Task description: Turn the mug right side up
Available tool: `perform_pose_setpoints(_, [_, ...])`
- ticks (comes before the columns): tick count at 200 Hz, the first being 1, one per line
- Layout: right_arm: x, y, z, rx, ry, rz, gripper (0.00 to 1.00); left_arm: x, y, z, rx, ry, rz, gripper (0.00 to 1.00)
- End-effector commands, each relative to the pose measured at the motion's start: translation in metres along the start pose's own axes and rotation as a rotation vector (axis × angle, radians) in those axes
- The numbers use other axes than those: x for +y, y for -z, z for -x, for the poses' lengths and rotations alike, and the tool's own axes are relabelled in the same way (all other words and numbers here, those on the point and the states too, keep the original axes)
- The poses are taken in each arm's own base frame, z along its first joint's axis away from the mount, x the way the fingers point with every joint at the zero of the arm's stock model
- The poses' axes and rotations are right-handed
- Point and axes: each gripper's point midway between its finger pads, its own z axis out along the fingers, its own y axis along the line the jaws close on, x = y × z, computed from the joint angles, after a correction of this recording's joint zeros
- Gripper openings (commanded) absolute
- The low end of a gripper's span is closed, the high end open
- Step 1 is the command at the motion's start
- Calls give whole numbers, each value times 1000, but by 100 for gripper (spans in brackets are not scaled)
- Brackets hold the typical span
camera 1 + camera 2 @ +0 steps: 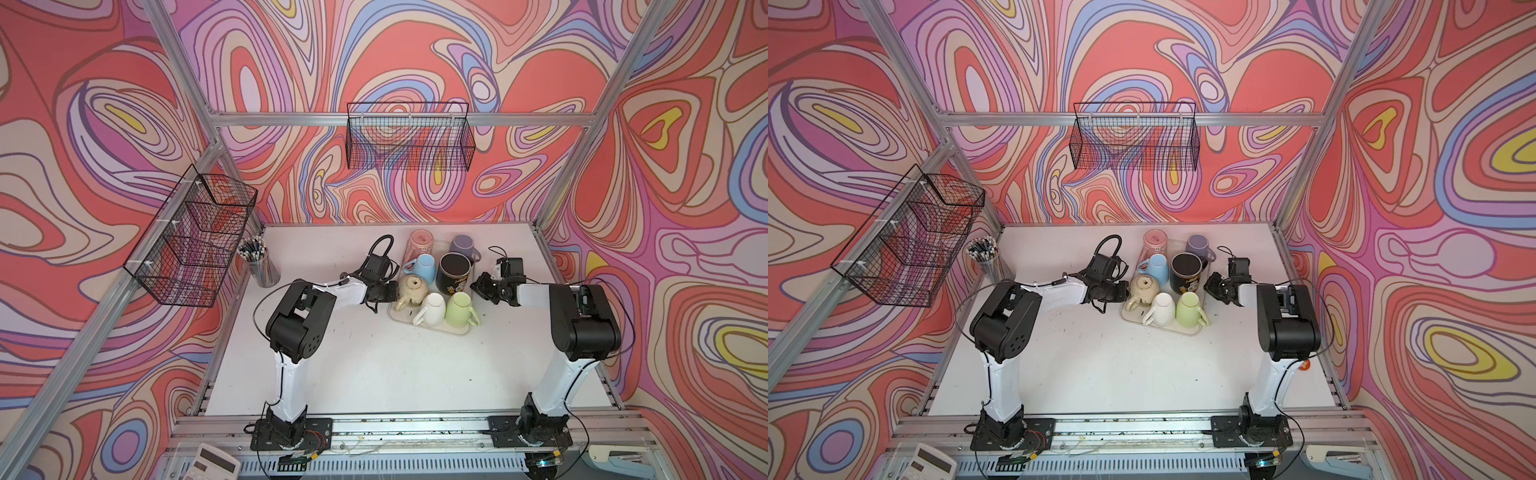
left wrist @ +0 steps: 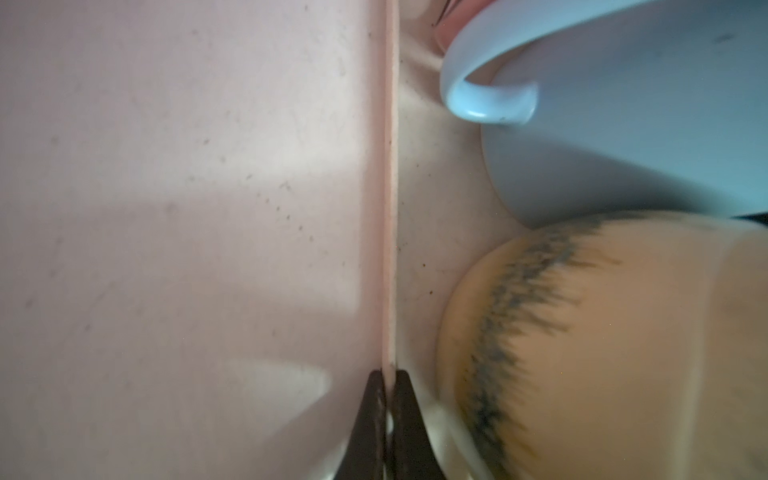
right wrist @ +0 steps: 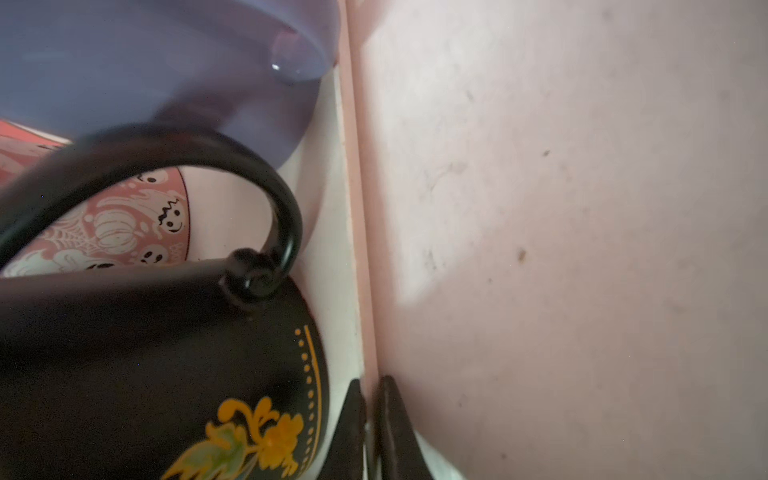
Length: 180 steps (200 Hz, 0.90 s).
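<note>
I have the tray (image 1: 438,329) pinched from both sides. My left pincer (image 2: 388,374) is clenched on its rim just beside the cream mug (image 1: 411,291), and my right pincer (image 3: 371,380) on the opposite rim beside the black mug (image 1: 454,272). Seven mugs crowd the tray. Only the black one stands mouth up; the rest show their bases. I judge this to be steadying or shifting the tray, with no mug in hand. Next I must let go of a rim and take an inverted mug with a free handle, say the green mug (image 1: 459,309) at the near edge. Then I lift it clear and roll it over. Room inside the tray is tight; the table (image 1: 374,365) in front lies open.
</note>
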Motion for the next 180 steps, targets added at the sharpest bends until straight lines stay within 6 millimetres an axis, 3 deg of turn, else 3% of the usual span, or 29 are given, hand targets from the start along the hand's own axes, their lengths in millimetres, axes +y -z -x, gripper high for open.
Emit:
perform_pose_setpoints(1, [-4,-3,-56,176,-47,-45,0,-4,16,-26,54,50,-2,0])
perform_pose_setpoints(91, [16,0,-94,262,28,-22,0,25,51,-85,26,130,56,0])
perform_pose_setpoints(180, [26,9,-129,325,66,9,0,41,84,-123,-16,178,67,0])
